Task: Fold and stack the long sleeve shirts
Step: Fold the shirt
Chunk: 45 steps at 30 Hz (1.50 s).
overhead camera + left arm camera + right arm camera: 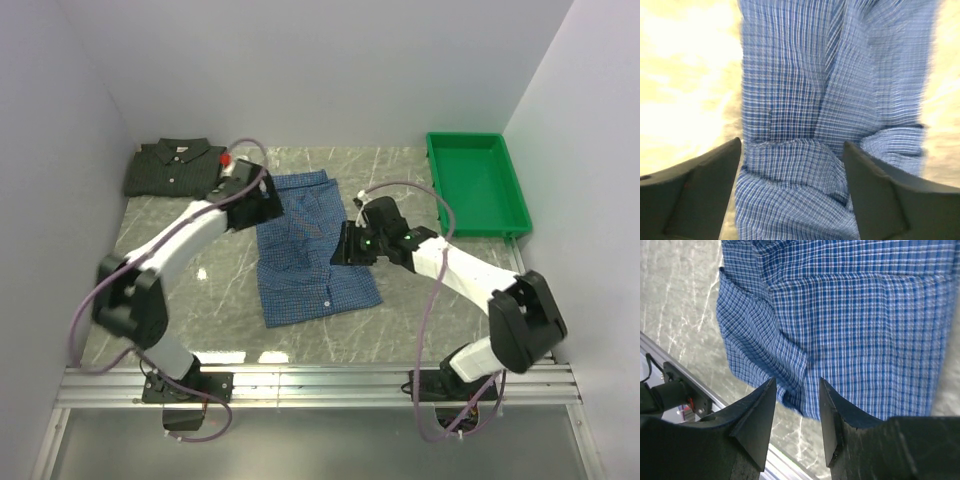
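- The blue shirt [300, 262] lies at the middle of the counter [205, 295], partly folded, with its cloth doubled over along its length and rumpled at the far end.
- The dark check shirt [172, 165] is seen folded at the far left corner of the counter, collar up. It has nothing stacked on it.
- The left hand [792, 150] is spread wide over the far left part of the blue shirt. Nothing is held between its fingers, and checked cloth is seen below the gap.
- The right hand [796, 385] is held partway apart at the shirt's right edge. No cloth is seen caught in it.
- The fabric is judged light, thin and limp. Any unsupported part is expected to sag, and a fold is unlikely to be kept once lifted.
- Little slip is expected in a pinch, but the layers can slide over one another on the smooth counter.
- A hold is best taken at a doubled edge or a corner, with all layers pinched together. Two holds set well apart along one edge are advised.
- The buttons and collar are better avoided as holds.
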Available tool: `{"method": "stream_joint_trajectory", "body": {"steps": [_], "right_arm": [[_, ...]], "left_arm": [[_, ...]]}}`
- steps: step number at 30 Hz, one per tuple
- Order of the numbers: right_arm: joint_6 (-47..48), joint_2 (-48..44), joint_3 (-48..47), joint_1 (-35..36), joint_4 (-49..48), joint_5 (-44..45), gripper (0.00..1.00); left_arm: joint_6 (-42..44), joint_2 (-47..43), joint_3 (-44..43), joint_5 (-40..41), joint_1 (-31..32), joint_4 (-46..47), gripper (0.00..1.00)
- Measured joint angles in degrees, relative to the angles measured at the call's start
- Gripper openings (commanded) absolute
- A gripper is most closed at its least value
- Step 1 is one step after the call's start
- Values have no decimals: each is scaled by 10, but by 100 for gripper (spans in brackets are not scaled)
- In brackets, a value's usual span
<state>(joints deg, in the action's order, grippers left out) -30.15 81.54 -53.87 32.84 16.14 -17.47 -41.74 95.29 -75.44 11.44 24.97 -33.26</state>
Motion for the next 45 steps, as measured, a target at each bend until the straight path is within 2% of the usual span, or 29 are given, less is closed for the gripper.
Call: {"method": "stream_joint_trajectory", "body": {"steps": [1,8,12,14,20,24,26,30,37,45], "right_arm": [[0,20,-5,1,-7,-6,48],[0,110,-14,22,-22,-25,48],[0,135,-14,38,-30,-33,47],[2,136,-15,45,-30,-34,42],[16,135,-42,56,-23,-26,28],[22,133,-52,56,-23,-22,5],[27,133,-53,56,-22,-20,0],[35,133,-67,56,-1,-16,0],[82,133,-159,64,43,1,0],[125,156,-217,68,70,60,0]], "left_arm": [[5,-30,7,5,-6,2,97],[41,-248,126,79,-43,17,96],[51,-321,222,109,-48,25,95],[52,-342,262,115,-49,26,95],[53,-353,288,124,-49,29,95],[54,-340,287,124,-50,35,95],[54,-336,287,123,-51,34,95],[55,-336,287,124,-52,35,94],[57,-335,287,120,-59,36,93],[57,-329,287,113,-63,36,91]]}}
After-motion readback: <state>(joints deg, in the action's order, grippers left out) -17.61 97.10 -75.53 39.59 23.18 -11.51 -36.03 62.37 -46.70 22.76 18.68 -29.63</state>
